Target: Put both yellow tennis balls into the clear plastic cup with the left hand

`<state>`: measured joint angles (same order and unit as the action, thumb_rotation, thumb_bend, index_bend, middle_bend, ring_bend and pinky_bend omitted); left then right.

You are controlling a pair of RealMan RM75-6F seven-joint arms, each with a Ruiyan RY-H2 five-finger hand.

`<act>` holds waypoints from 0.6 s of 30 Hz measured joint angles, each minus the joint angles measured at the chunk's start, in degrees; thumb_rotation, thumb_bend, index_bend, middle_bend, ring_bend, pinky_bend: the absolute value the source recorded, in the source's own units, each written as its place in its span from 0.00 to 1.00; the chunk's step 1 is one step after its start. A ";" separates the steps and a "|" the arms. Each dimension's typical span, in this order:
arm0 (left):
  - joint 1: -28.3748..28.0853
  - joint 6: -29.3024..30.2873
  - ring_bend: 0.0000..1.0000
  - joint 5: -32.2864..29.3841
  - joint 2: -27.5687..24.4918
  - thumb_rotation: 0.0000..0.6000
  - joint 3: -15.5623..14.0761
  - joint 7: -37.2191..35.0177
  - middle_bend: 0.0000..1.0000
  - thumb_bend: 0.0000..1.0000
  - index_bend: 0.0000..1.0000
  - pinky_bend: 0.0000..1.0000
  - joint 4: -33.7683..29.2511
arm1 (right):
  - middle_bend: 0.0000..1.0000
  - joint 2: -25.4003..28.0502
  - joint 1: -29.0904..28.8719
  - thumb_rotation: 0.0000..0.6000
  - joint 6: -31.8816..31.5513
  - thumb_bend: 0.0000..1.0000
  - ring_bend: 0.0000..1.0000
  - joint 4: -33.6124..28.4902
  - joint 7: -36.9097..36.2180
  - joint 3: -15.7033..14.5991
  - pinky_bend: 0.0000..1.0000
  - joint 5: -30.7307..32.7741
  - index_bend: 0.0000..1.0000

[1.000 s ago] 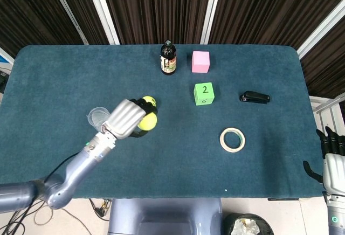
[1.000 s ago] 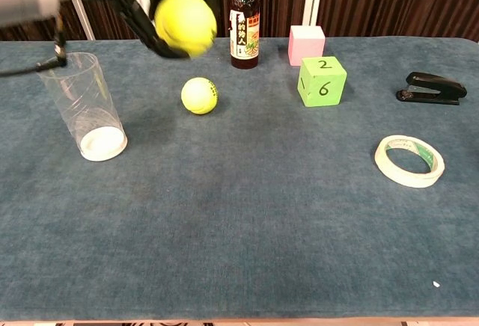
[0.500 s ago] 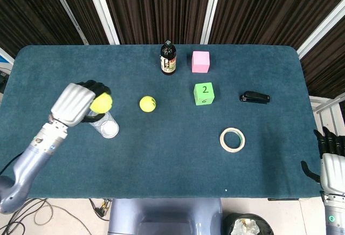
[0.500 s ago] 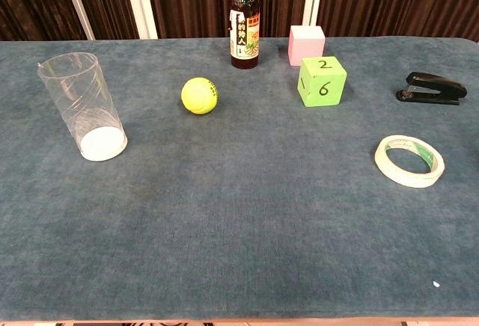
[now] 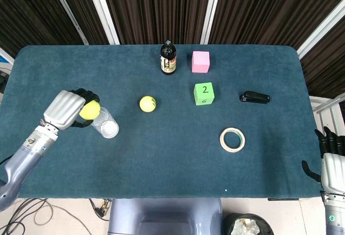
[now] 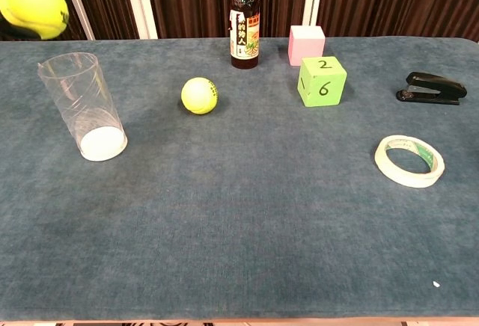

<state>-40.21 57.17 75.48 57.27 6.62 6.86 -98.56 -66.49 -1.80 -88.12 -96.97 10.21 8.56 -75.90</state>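
The left hand [image 5: 69,109] grips one yellow tennis ball [image 5: 89,109], fingers wrapped around it, above and to the left of the clear plastic cup [image 6: 81,107]. The cup stands upright on the blue table [image 6: 247,214], with nothing in it. In the chest view the held ball appears at the top left corner, higher than the cup's rim.

The second tennis ball [image 6: 199,95] lies on the table to the right of the cup, well apart from it, in front of the dark bottle [image 6: 245,22].

The right hand [image 5: 332,162] sits off the table's right edge; whether its fingers are apart or together cannot be told.
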 measured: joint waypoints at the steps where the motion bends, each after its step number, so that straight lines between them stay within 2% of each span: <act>1: 0.04 -0.12 0.32 0.06 0.16 1.00 -0.07 -0.05 0.46 0.23 0.37 0.53 0.25 | 0.03 0.00 0.02 1.00 -0.05 0.35 0.06 -0.01 -0.04 0.07 0.01 0.05 0.11; 8: -0.42 -1.66 0.30 -0.42 1.58 1.00 0.12 0.03 0.43 0.18 0.36 0.52 1.35 | 0.03 -0.15 -0.17 1.00 0.55 0.35 0.06 0.18 -0.01 0.01 0.01 0.31 0.11; 13: -0.84 -2.68 0.24 -0.69 1.54 1.00 0.13 1.48 0.31 0.07 0.30 0.49 0.63 | 0.03 -0.15 -0.07 1.00 0.16 0.35 0.06 0.03 -0.21 0.15 0.01 0.20 0.11; 18: -1.44 -5.15 0.24 -3.41 0.77 1.00 0.27 2.35 0.30 0.04 0.30 0.49 -0.97 | 0.03 0.09 0.01 1.00 0.09 0.35 0.06 -0.17 -0.48 0.36 0.01 0.49 0.11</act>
<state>-41.65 52.02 72.08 58.04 6.90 9.21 -99.53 -66.40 -1.80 -88.02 -97.14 9.73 8.93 -75.41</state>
